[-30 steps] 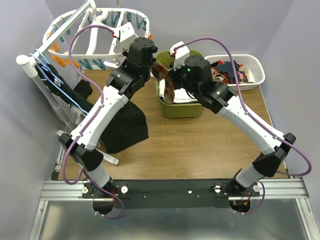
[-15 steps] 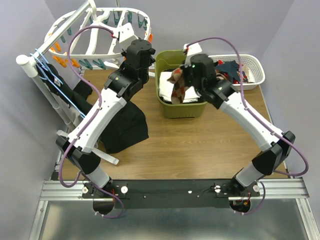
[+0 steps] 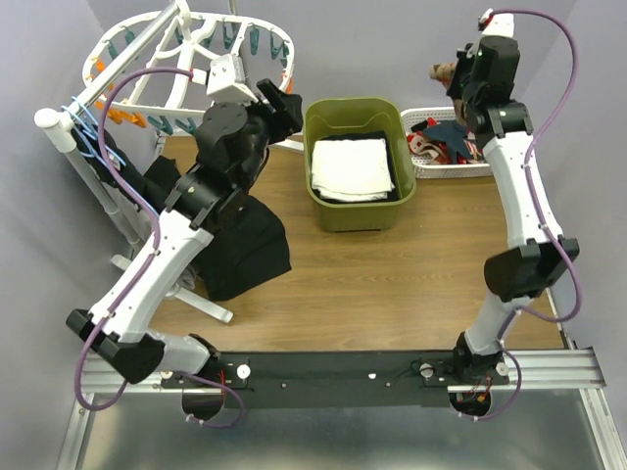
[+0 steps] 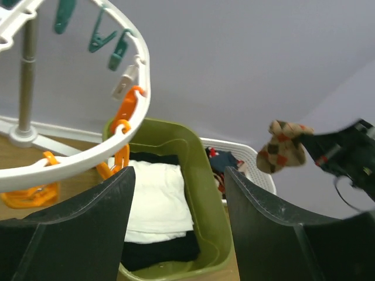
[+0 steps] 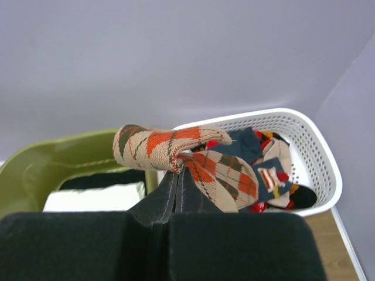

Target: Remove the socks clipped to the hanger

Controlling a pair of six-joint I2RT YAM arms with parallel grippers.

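The beige argyle sock (image 5: 158,140) hangs folded and limp from the right gripper (image 5: 177,178), whose fingers pinch it near mid-length, high above the white basket (image 5: 319,155) holding other socks (image 5: 269,175). It looks light, soft and apt to cling, so a pinch on bunched fabric suits it. The left gripper (image 4: 179,175), fingers spread, holds nothing beside the hanger (image 4: 88,157).

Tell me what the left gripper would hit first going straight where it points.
Probably the grey wall behind the olive bin; the left gripper points about level, high over the bin. The hanger rim passes just left of that line; depth is unclear.
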